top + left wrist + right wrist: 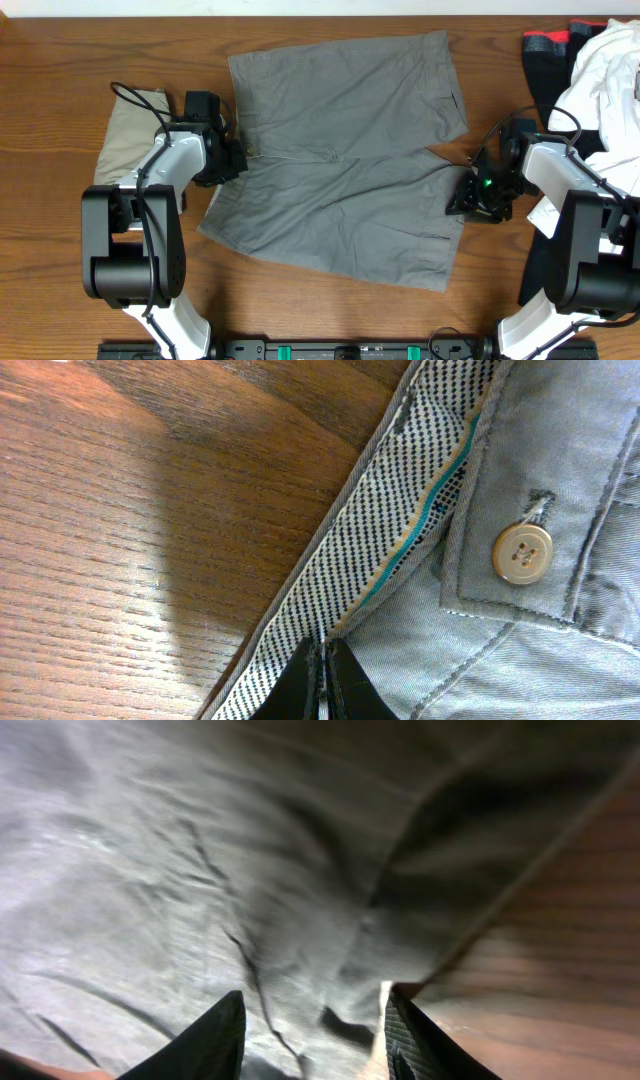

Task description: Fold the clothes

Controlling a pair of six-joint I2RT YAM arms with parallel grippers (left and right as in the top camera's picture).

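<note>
The grey shorts (340,150) lie spread flat in the middle of the table (60,60), waistband (400,530) to the left and both legs running out to the right, which gives each arm an end to work from. The left gripper (236,160) sits at the waistband close to the button (522,552). In the left wrist view its jaws are pressed together on the very edge of the cloth, where the dotted lining shows, a pinch that looks meant to lift or anchor that end. The right gripper (462,195) is at the opposite end, over the inner corner of the near leg just beside the crotch. In the right wrist view its fingers (215,1040) stand spread with grey fabric lying between them and bare wood just to the right, so it seems poised on the hem rather than clamped on it. With one end pinched and the other only straddled, the fold itself looks not yet begun. The khaki pair (130,125) rests at the left edge behind the left arm, already in a compact, narrow shape. At the far right a white garment (605,70) and a dark garment with a red band (548,60) lie heaped, well apart from the grey shorts.
</note>
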